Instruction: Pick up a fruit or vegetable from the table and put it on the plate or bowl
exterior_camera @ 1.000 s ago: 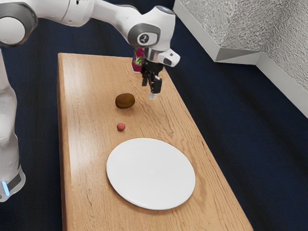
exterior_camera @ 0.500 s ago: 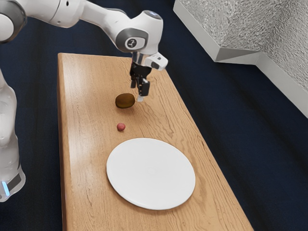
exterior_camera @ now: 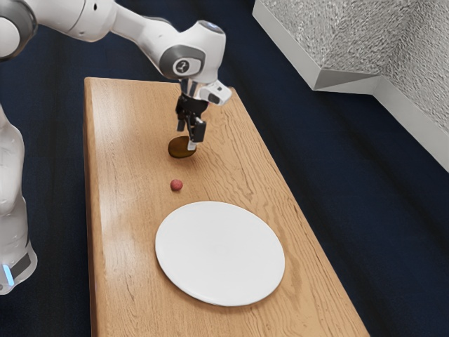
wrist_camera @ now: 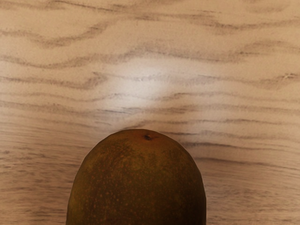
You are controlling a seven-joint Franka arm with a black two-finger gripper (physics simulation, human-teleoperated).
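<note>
Your gripper (exterior_camera: 191,142) hangs low over the brown kiwi (exterior_camera: 177,149), its tip overlapping the fruit's edge on the exterior view's right. From this side angle you cannot tell whether the pincer is released or clenched, nor whether it touches the fruit. The kiwi lies on the wooden table (exterior_camera: 112,140), toward its far end. In the wrist view the kiwi (wrist_camera: 138,180) sits close under your hand, its stem end pointing out across the bare wood grain (wrist_camera: 150,70). A small red fruit (exterior_camera: 176,184) rests near the kiwi, between it and the round white plate (exterior_camera: 219,253). The plate lies flat nearer the camera, well apart from the kiwi.
</note>
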